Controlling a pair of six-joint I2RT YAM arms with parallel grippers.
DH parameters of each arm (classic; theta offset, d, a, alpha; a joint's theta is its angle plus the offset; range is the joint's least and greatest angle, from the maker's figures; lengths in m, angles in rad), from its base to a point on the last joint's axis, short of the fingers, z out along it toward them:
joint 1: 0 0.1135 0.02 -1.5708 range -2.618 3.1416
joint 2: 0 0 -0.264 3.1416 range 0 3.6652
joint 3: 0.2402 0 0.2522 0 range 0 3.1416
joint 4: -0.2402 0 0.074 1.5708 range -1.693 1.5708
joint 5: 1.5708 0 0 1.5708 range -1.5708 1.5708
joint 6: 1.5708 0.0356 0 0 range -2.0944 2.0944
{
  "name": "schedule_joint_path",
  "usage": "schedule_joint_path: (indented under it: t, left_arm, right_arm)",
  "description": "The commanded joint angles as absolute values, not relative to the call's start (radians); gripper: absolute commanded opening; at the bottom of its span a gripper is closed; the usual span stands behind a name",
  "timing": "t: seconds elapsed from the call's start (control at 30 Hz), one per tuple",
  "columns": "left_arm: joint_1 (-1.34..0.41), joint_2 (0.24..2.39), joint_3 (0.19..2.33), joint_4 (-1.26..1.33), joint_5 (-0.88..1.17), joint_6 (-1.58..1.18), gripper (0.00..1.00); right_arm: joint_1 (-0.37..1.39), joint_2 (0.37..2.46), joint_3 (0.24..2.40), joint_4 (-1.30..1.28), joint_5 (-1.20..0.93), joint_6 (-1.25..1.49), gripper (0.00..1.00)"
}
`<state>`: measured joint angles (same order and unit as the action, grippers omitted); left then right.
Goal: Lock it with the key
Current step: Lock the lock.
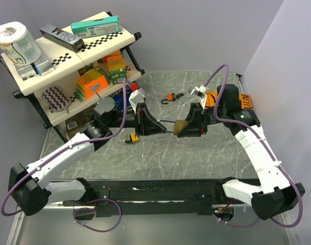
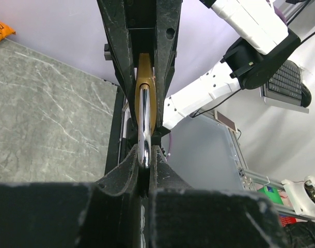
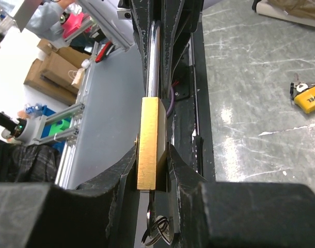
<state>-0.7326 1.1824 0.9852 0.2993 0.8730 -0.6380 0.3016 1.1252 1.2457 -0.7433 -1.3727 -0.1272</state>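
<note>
The padlock (image 3: 150, 144) is held above the table (image 1: 196, 153), between both arms. Its shackle (image 2: 143, 129) is clenched in the left jaws, its brass body gripped by the right jaws, a key ring (image 3: 156, 232) hung beneath.

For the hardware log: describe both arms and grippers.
The left arm and right arm have white shells, black joints and looping purple cables. The left gripper and right gripper are black with wedge-shaped fingers.
</note>
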Motion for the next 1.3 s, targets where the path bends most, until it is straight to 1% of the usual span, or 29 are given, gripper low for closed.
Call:
schedule_joint_path:
  t: [0.0, 0.3, 0.37, 0.5, 0.53, 0.57, 0.6, 0.63, 0.7, 0.73, 0.8, 0.87, 1.1, 1.17, 1.2, 1.27]
  left_arm:
    - [-0.888, 1.275, 0.976, 0.433, 0.799, -0.661, 0.01]
    - [-0.94, 1.305, 0.954, 0.491, 0.808, -0.663, 0.01]
    - [-0.93, 1.292, 0.95, 0.467, 0.813, -0.654, 0.01]
    - [-0.824, 1.235, 0.93, 0.405, 0.86, -0.67, 0.01]
    - [-0.801, 1.224, 0.919, 0.391, 0.873, -0.667, 0.01]
    - [-0.783, 1.212, 0.917, 0.367, 0.89, -0.655, 0.01]
    - [-0.75, 1.189, 0.919, 0.32, 0.899, -0.62, 0.01]
    - [-0.736, 1.178, 0.92, 0.293, 0.908, -0.598, 0.01]
    - [-0.707, 1.151, 0.926, 0.223, 0.928, -0.534, 0.01]
    - [-0.701, 1.141, 0.934, 0.203, 0.931, -0.514, 0.01]
    - [-0.695, 1.121, 0.939, 0.166, 0.946, -0.453, 0.01]
    - [-0.695, 1.111, 0.943, 0.13, 0.948, -0.43, 0.01]
    - [-0.693, 1.094, 0.925, 0.172, 0.956, -0.471, 0.01]
    - [-0.69, 1.094, 0.923, 0.195, 0.948, -0.489, 0.01]
    - [-0.692, 1.097, 0.919, 0.207, 0.953, -0.5, 0.01]
    - [-0.692, 1.103, 0.919, 0.225, 0.962, -0.515, 0.01]
  right_arm:
    - [0.408, 1.172, 1.325, -0.581, -1.39, -0.118, 0.0]
    - [0.449, 1.2, 1.345, -0.603, -1.404, -0.144, 0.0]
    - [0.445, 1.192, 1.342, -0.627, -1.398, -0.178, 0.0]
    - [0.397, 1.161, 1.281, -0.681, -1.37, -0.222, 0.0]
    - [0.361, 1.148, 1.266, -0.68, -1.367, -0.222, 0.06]
    - [0.342, 1.14, 1.253, -0.681, -1.368, -0.229, 0.15]
    - [0.324, 1.134, 1.234, -0.684, -1.367, -0.238, 0.45]
    - [0.304, 1.121, 1.229, -0.707, -1.359, -0.251, 0.58]
    - [0.247, 1.114, 1.221, -0.739, -1.345, -0.297, 0.78]
    - [0.232, 1.109, 1.221, -0.779, -1.336, -0.319, 0.8]
    - [0.193, 1.108, 1.236, -0.836, -1.312, -0.395, 0.83]
    - [0.178, 1.112, 1.244, -0.897, -1.305, -0.448, 0.83]
    - [0.172, 1.137, 1.247, -1.061, -1.276, -0.609, 0.72]
    - [0.173, 1.141, 1.229, -1.083, -1.282, -0.649, 0.72]
    - [0.173, 1.146, 1.21, -1.104, -1.293, -0.664, 0.68]
    - [0.176, 1.157, 1.206, -1.127, -1.298, -0.698, 0.64]
